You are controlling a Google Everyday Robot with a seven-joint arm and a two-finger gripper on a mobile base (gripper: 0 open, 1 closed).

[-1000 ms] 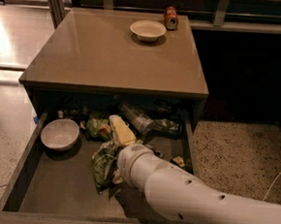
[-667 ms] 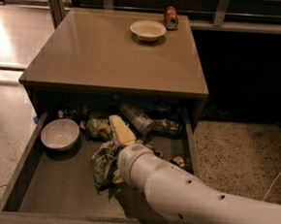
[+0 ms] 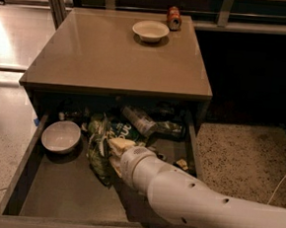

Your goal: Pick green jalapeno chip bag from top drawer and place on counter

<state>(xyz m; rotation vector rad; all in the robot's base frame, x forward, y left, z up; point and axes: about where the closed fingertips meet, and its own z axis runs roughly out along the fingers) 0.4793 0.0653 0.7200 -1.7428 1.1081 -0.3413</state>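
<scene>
Camera view: the green jalapeno chip bag [image 3: 98, 157] is seen crumpled inside the open top drawer [image 3: 67, 196], the gripper [image 3: 116, 154] is set against it, whether closed on it cannot be told, and lifting and placing on the counter [image 3: 108, 59] are judged undone.

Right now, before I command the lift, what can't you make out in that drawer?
- Gripper: camera view, down at the green jalapeno chip bag in the top drawer; the arm covers part of it, so the grasp is unreadable.
- Bag's right side: hidden under the arm.
- Items at the drawer's back: shadowed by the counter overhang, too dark to name.
- Drawer's front right corner: covered by the arm.
</scene>
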